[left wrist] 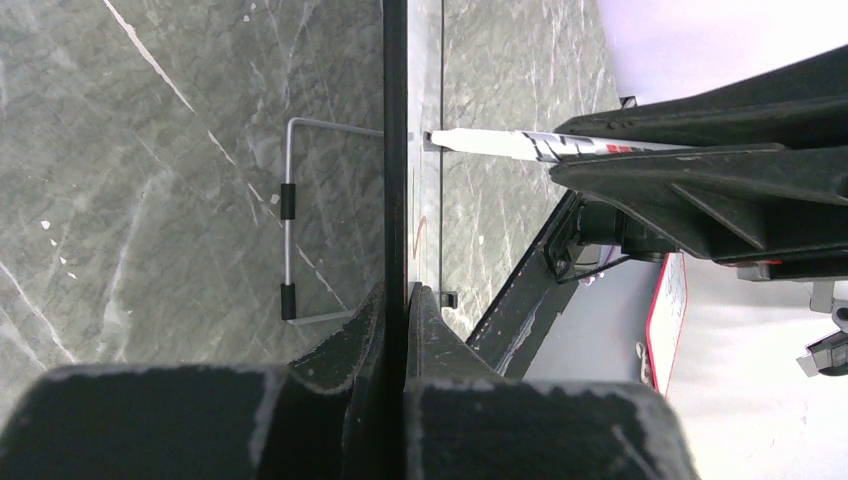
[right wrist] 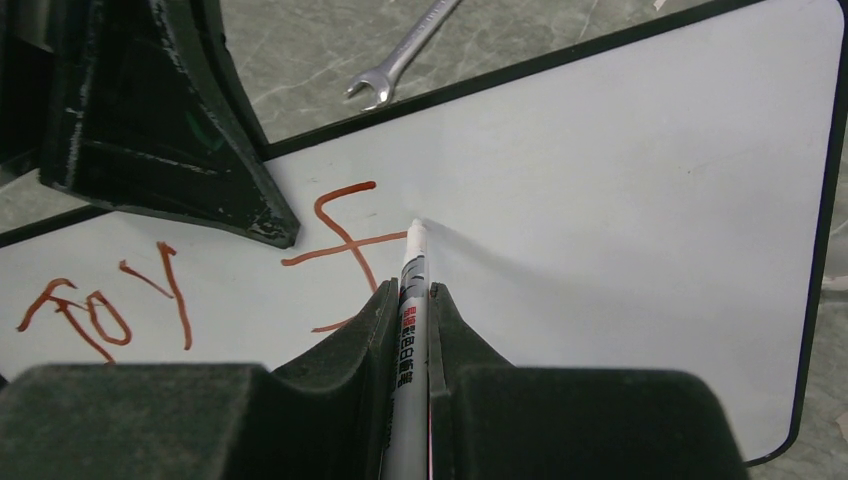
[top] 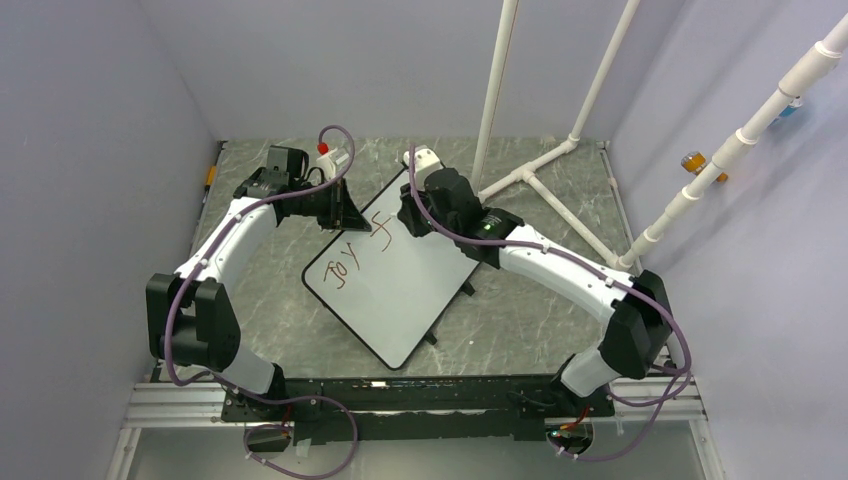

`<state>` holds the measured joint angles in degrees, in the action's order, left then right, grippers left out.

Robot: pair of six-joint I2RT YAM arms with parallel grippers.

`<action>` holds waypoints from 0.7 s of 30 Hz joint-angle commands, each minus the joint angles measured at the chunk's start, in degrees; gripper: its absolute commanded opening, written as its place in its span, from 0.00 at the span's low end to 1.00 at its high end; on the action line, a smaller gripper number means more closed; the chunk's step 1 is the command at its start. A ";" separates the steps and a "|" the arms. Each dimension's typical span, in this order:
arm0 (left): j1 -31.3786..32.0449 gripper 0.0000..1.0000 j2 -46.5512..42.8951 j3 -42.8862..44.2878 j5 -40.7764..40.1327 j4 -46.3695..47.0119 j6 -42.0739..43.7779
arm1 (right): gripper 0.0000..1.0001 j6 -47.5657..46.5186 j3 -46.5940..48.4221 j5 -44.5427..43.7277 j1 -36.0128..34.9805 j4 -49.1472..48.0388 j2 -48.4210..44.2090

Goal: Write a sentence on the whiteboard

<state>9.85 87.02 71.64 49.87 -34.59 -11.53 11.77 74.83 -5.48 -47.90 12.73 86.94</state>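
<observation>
As the right gripper (right wrist: pixel 410 300) leans low over the whiteboard (right wrist: pixel 620 200), its fingers are pinched almost together on a white marker (right wrist: pixel 413 265). The marker runs out between them, and its tip rests on the white surface just ahead. That tip sits at the right end of the crossbar of a reddish-brown letter like an "f". Further to this gripper's left, the rest of the sentence (right wrist: pixel 100 310) reads something like "foy" in thin, uneven strokes. Just beyond those letters, the left gripper (left wrist: pixel 405 300) is clamped on the board's dark rim, one finger on each face, with only the board's thickness between them. From that side the board shows edge-on. A wire leg (left wrist: pixel 288 240) with two black sleeves sticks out from it over the grey marbled tabletop (left wrist: pixel 150 150). Past the board's far edge, ahead of the right gripper and slightly to its left, a small wrench (right wrist: pixel 400 58) lies on the tabletop close by the rim.
</observation>
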 commanded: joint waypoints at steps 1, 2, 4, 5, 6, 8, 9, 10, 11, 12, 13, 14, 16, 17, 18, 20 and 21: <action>0.34 0.00 -2.22 1.04 -2.76 3.23 4.39 | 0.00 -0.10 1.44 -0.28 0.44 -2.55 1.00; 0.34 0.00 -2.25 1.06 -2.80 3.21 4.33 | 0.00 0.04 0.86 -0.13 0.43 -2.61 0.90; 0.35 0.00 -2.29 1.06 -2.52 3.31 4.24 | 0.00 0.52 -0.14 0.41 0.44 -2.62 0.56; 0.35 0.00 -2.26 1.05 -2.50 3.32 4.17 | 0.00 0.87 -0.56 0.88 0.44 -2.62 0.14; 0.35 0.00 -2.37 1.07 -2.54 3.28 4.15 | 0.00 1.21 -1.15 1.14 0.38 -2.76 -0.17; 0.35 0.00 -2.50 1.13 -2.65 3.30 4.23 | 0.00 2.00 -2.20 1.96 0.41 -2.82 -0.87; 0.35 0.00 -2.59 1.06 -2.71 3.39 4.18 | 0.00 2.33 -2.70 2.08 0.40 -2.73 -1.14; 0.35 0.00 -2.72 1.00 -2.67 3.48 4.15 | 0.00 2.69 -3.22 2.24 0.39 -2.71 -1.39; 0.35 0.00 -2.73 0.97 -2.59 3.48 4.15 | 0.00 2.99 -3.88 2.43 0.42 -2.71 -1.62; 0.35 0.00 -2.74 1.05 -2.53 3.41 4.16 | 0.00 3.26 -4.63 2.62 0.39 -2.90 -1.86; 0.35 0.00 -2.74 1.09 -2.50 3.36 4.18 | 0.00 3.46 -5.21 2.70 0.42 -3.04 -2.05; 0.35 0.00 -2.74 1.13 -2.51 3.31 4.23 | 0.00 3.56 -5.77 2.69 0.41 -3.00 -2.00; 0.35 0.00 -2.81 1.14 -2.63 3.34 4.23 | 0.00 4.04 -6.88 2.71 0.40 -3.00 -2.02; 0.35 0.00 -2.84 1.09 -2.71 3.37 4.31 | 0.00 4.24 -7.38 2.75 0.39 -3.04 -2.14; 0.35 0.00 -2.89 1.08 -2.75 3.35 4.29 | 0.00 4.49 -7.86 2.83 0.40 -3.11 -2.35; 0.33 0.00 -2.91 1.14 -2.82 3.30 4.24 | 0.00 4.74 -8.33 2.84 0.34 -3.07 -2.81; 0.35 0.00 -2.82 1.14 -2.77 3.30 4.28 | 0.00 4.75 -8.36 2.84 0.36 -2.96 -3.02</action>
<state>9.85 87.02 71.64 49.54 -34.94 -11.51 15.20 68.05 -3.95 -47.55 9.45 84.68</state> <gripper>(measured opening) 0.087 0.138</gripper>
